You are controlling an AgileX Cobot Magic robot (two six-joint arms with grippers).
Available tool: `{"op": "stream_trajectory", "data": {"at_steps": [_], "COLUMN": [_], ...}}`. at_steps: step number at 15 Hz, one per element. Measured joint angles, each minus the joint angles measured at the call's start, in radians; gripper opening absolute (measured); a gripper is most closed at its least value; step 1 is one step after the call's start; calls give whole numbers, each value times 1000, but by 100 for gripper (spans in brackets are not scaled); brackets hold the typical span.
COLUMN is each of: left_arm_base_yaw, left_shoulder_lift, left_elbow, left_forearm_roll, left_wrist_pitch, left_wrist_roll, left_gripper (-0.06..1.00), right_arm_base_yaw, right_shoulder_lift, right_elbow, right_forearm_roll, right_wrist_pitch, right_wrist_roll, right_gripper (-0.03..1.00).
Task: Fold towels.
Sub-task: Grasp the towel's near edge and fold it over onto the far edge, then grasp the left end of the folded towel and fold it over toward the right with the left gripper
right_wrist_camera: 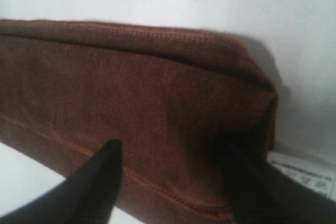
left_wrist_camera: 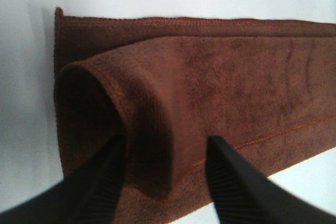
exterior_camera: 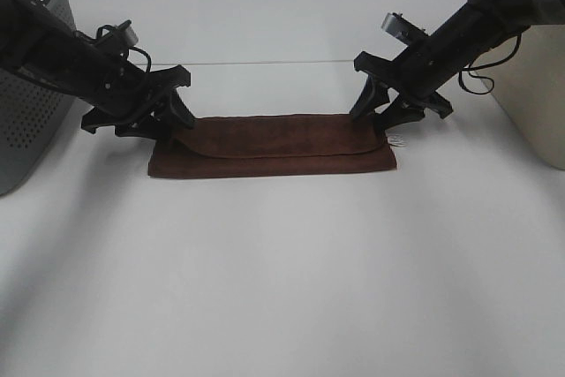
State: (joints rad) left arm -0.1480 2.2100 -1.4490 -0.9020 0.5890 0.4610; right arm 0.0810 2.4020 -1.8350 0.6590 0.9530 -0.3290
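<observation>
- The reddish-brown towel (exterior_camera: 274, 147) (left_wrist_camera: 236, 87) (right_wrist_camera: 131, 87) lies on the white table (exterior_camera: 282, 280) as a long folded strip.
- The left gripper (exterior_camera: 172, 134) (left_wrist_camera: 163, 142) is at the towel's left end, its fingers spread on either side of a raised fold.
- The right gripper (exterior_camera: 371, 119) (right_wrist_camera: 168, 145) is at the towel's right end, its fingers spread, near the white tag (exterior_camera: 397, 140) (right_wrist_camera: 307, 174).
- A grey basket (exterior_camera: 26, 130) stands well left of the towel.

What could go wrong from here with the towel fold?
1. A bulge of towel sits between the fingers of the open left tool; lifting off could snag it and drag the top layer open.
2. The top layer falls short of the near edge, unevenly at both ends, so a next fold may compound the skew.
3. The right tool straddles the other end by the tag; same snag risk.
</observation>
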Motion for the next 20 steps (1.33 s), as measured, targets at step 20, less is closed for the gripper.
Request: {"op": "stream_trajectory", "data": {"at_steps": [20], "left_arm_base_yaw": [2], "left_shoulder_lift": [5], "left_elbow": [-6], "left_forearm_roll": [308], "left_wrist_pitch": [34], "left_wrist_roll": [-339], "left_gripper": [80], "right_arm_base_yaw": [0], "right_shoulder_lift": [-127], "right_elbow": [-3], "right_forearm_roll": [-254], "right_wrist_pitch": [166], "right_wrist_roll": [130], "right_gripper": [81]}}
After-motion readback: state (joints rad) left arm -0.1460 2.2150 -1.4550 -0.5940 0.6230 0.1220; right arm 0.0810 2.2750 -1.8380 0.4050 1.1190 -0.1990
